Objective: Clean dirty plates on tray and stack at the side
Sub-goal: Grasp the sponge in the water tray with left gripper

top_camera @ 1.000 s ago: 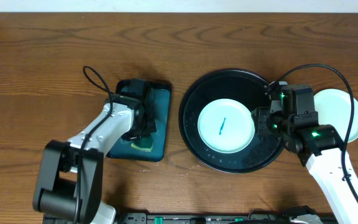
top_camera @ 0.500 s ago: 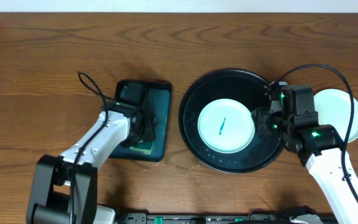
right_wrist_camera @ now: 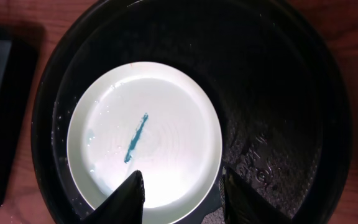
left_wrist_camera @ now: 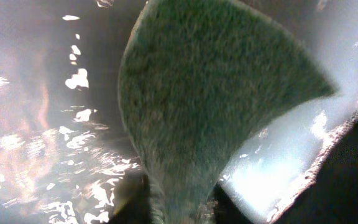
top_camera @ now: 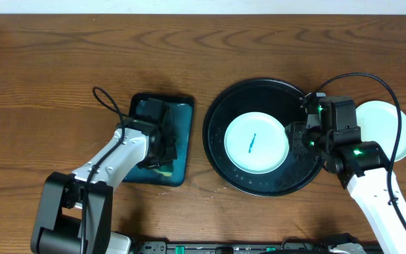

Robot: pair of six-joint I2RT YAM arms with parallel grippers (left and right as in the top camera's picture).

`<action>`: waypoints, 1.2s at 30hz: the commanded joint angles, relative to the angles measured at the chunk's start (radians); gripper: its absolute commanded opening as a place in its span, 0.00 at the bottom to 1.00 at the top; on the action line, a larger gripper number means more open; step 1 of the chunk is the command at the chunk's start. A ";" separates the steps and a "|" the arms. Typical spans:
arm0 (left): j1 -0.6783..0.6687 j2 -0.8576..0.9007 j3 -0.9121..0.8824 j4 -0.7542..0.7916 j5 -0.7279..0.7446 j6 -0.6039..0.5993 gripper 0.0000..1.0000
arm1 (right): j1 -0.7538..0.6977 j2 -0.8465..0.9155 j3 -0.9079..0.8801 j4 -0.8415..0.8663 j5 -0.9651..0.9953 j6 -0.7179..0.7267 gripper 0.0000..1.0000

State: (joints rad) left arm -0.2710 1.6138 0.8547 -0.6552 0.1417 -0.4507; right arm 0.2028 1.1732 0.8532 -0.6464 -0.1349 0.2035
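- Step in hand, as I judge it: you are collecting the sponge (left_wrist_camera: 210,93). Your left gripper (top_camera: 159,141) is opening over it, low at the teal tray (top_camera: 182,113), at 9 o'clock from the black tray (right_wrist_camera: 278,93).
- The plate (right_wrist_camera: 166,106) is lying near that black tray's centre, and its blue smear (right_wrist_camera: 135,137) is showing.
- Your right gripper (right_wrist_camera: 185,196) is hovering at the plate's 3 o'clock edge with jaws parted, gripping nothing.
- Another plate (top_camera: 386,120) is sitting on the table (top_camera: 48,70) at 3 o'clock.
- The next move is calling for you to carry the sponge across and scrub the smear.
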 commanded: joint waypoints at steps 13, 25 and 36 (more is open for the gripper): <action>0.006 -0.005 0.018 0.053 -0.099 0.004 0.43 | 0.016 -0.003 0.003 -0.002 -0.004 -0.010 0.37; 0.005 0.082 -0.010 0.068 -0.089 -0.006 0.07 | 0.016 -0.003 0.002 -0.006 -0.004 -0.010 0.36; 0.006 -0.029 0.174 -0.113 -0.055 0.013 0.07 | 0.016 0.030 -0.003 -0.012 0.000 -0.010 0.30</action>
State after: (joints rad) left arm -0.2672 1.6409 0.9501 -0.7341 0.0727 -0.4473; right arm 0.2028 1.1755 0.8532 -0.6643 -0.1352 0.2005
